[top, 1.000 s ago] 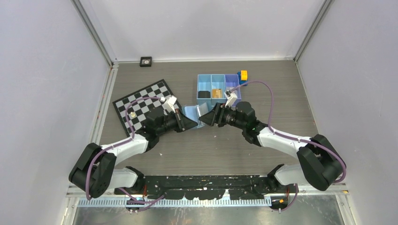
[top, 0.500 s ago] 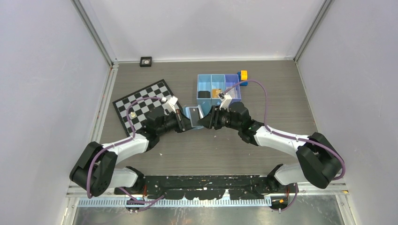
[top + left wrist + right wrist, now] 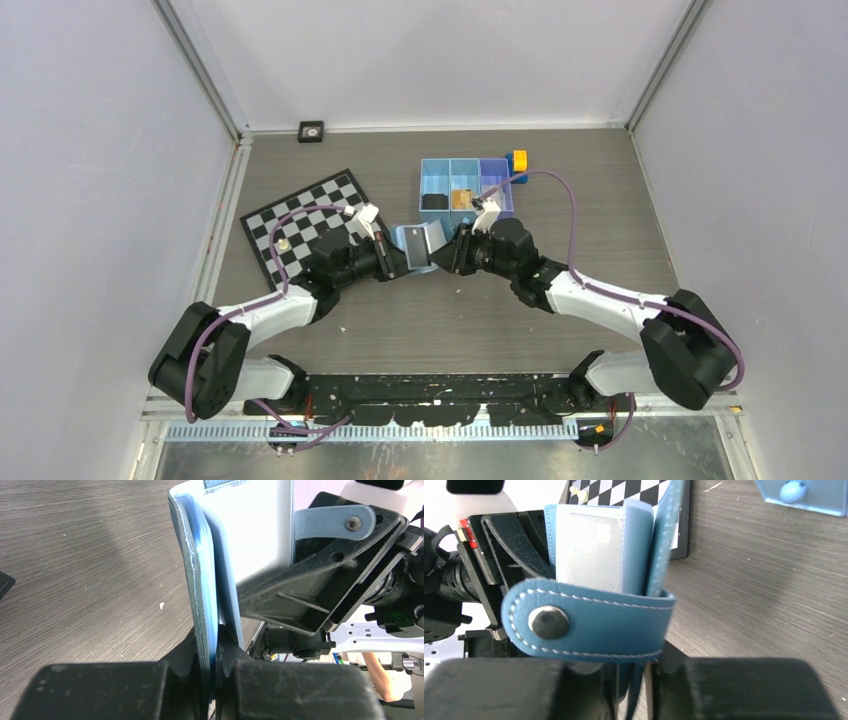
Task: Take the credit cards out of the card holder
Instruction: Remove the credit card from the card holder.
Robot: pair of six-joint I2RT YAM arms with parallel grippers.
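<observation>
The blue card holder [image 3: 415, 241] stands upright off the table, held between both grippers. My left gripper [image 3: 403, 259] is shut on one leaf [image 3: 197, 580]; its jaws [image 3: 214, 652] pinch the leaf's lower edge. My right gripper [image 3: 447, 256] comes from the right, its jaws [image 3: 640, 672] closing on the other leaf, with the snap strap [image 3: 589, 625] hanging across them. A pale whitish card [image 3: 589, 550] sits in an inner pocket; it also shows in the left wrist view [image 3: 257, 530]. A tan-brown card [image 3: 462, 198] lies in the tray's middle compartment.
The three-compartment blue tray [image 3: 496, 172] stands just behind the grippers, with a dark item [image 3: 433, 201] in its left compartment and a yellow block [image 3: 519, 160] at its right end. A chessboard [image 3: 300, 225] lies at the left. A small black square item [image 3: 311, 131] sits by the back wall.
The card holder stayed held up off the table. My right gripper closed further around it, and my left gripper kept its hold.
</observation>
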